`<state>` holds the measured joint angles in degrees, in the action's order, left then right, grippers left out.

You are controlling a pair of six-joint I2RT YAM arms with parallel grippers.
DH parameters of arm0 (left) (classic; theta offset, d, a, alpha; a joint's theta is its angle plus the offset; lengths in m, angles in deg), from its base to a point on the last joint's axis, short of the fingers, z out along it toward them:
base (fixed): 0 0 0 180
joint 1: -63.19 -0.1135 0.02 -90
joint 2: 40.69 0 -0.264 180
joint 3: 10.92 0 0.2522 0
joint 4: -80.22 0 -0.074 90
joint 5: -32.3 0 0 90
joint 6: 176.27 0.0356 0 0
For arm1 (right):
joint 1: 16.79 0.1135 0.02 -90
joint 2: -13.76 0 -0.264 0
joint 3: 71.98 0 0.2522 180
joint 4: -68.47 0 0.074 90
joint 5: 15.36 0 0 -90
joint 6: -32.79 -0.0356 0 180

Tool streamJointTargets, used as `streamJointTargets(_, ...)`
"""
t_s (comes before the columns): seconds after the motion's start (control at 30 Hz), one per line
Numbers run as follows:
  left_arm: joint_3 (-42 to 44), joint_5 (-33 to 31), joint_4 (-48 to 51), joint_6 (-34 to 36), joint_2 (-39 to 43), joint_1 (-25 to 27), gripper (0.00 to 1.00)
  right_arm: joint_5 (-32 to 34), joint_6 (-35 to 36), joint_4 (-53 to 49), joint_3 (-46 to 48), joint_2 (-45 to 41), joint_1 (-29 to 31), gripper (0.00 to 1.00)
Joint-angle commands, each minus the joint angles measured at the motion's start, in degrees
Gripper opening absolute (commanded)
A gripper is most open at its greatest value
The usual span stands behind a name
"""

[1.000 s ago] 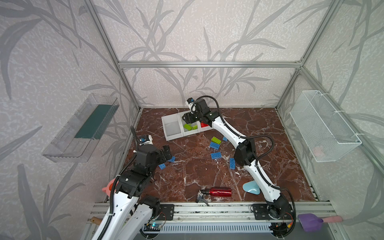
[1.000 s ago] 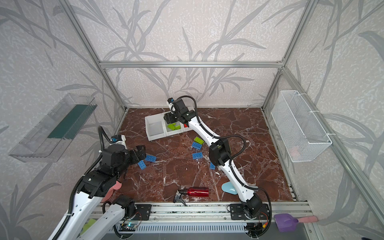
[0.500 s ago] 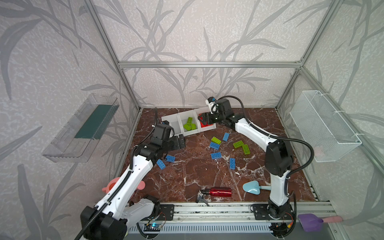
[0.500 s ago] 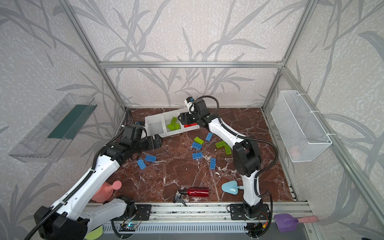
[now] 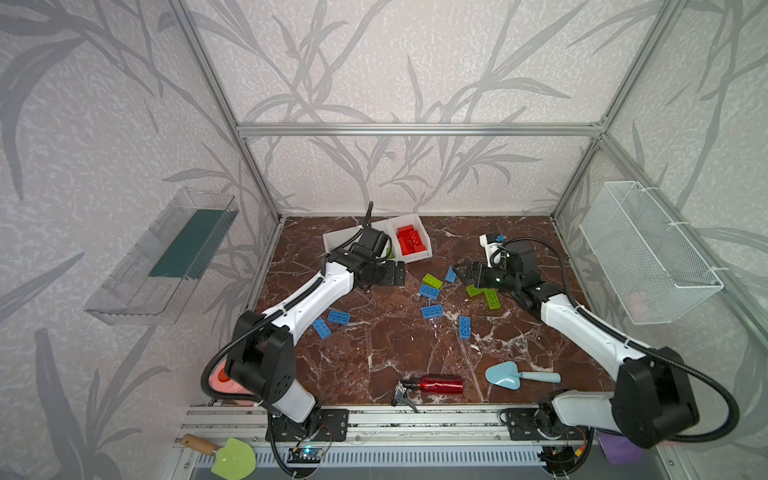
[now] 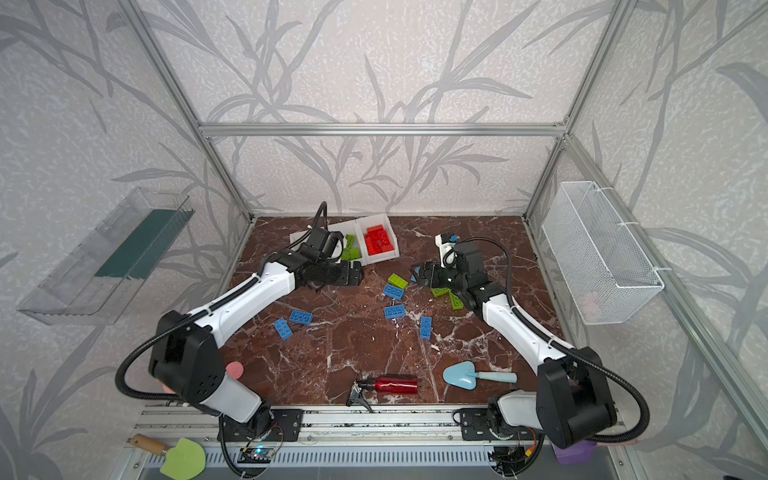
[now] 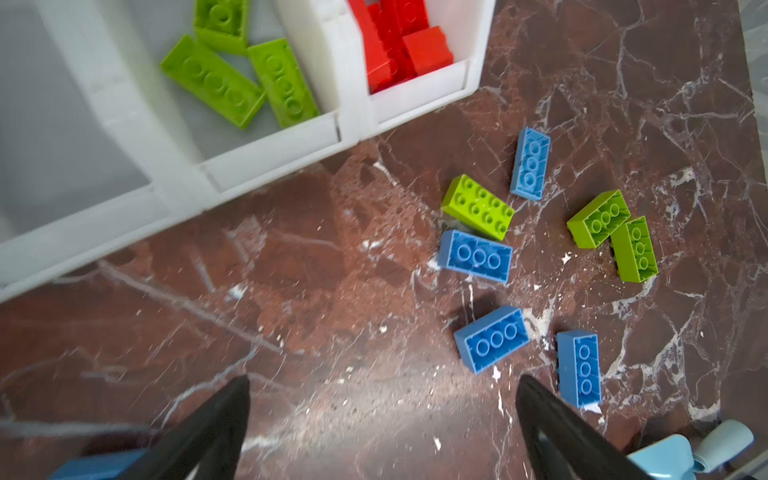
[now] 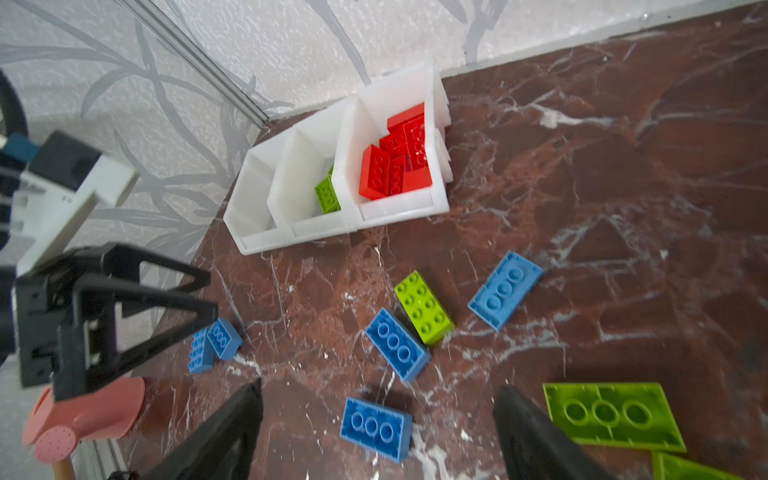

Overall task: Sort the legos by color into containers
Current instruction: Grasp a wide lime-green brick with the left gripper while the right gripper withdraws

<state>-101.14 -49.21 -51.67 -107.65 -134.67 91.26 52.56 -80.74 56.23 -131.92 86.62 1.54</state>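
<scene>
legos (image 5: pixel 432 311): blue and green loose mid-table (image 5: pixel 374 353); reds plus some greens in containers (image 5: pixel 417 258) | likely light, stiff, slick; pinch across long flat sides, not studs | left fingers (image 7: pixel 208 428) wide, empty; right fingers (image 8: pixel 224 432) wide, empty

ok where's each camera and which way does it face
Top views: high behind the arm bases, looking down on the table and both arms.
Left wrist: on the left arm, looking down past open left fingers at bins and bricks.
Right wrist: on the right arm, facing the bins; right fingers and left fingers show.
All show the red bricks.
</scene>
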Motion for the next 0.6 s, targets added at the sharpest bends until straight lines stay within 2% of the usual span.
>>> streamJointTargets(0.0,-6.8,-0.5,2.8,3.9,-6.1,2.1,0.99,-0.6,-1.2,1.3,4.9,-6.0,-0.4,0.90)
streamJointTargets(0.27,-21.9,0.2,10.0,9.4,-21.3,4.1,0.99,1.2,-0.7,-3.4,14.3,-19.5,-0.8,0.92)
streamJointTargets(0.57,-31.6,-0.9,13.4,14.3,-31.0,7.4,0.99,2.4,1.0,-8.9,17.5,-28.5,-0.8,0.92)
